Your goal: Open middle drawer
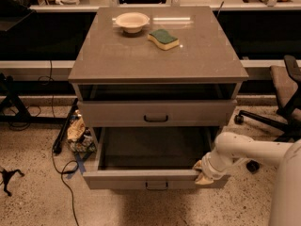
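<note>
The grey cabinet (157,55) stands in the middle of the camera view. Its middle drawer (127,179) is pulled well out, showing a wide, shallow, empty grey tray (153,147). Its small black bar handle (156,186) is on the flat front. My gripper (203,173) is at the right end of that drawer's front, against its top edge, at the end of my white arm (249,152), which comes in from the right. The top drawer (197,113) above has its own black handle (155,118). The lowest drawer is hidden under the open one.
A cream bowl (132,21) and a green-and-yellow sponge (163,38) lie on the cabinet top. An office chair (284,93) stands at the right. Cables (63,173) and small clutter (77,133) lie on the speckled floor at the cabinet's left. A long bench runs behind.
</note>
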`<state>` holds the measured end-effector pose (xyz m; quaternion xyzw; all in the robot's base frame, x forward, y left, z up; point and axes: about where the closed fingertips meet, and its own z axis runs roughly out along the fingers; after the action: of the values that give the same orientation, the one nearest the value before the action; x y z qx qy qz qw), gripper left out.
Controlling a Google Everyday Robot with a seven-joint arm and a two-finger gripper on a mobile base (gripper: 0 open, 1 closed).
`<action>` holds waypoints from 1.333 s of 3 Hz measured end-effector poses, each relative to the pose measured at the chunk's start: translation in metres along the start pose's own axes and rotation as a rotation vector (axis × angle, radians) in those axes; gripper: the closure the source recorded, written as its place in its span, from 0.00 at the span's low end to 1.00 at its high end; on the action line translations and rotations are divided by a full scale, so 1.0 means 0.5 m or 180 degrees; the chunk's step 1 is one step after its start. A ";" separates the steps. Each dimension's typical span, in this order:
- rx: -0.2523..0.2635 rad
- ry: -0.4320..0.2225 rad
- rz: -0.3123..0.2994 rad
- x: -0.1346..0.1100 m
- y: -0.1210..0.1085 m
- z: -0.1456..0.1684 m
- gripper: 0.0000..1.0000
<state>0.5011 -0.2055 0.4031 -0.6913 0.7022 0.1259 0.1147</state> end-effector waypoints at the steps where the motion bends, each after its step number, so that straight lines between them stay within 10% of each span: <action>1: 0.0006 0.0005 0.0048 0.005 0.036 -0.004 0.95; 4: 0.0080 -0.0129 0.0214 0.020 0.098 0.002 0.96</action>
<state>0.4521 -0.2138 0.3996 -0.6631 0.7241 0.1348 0.1333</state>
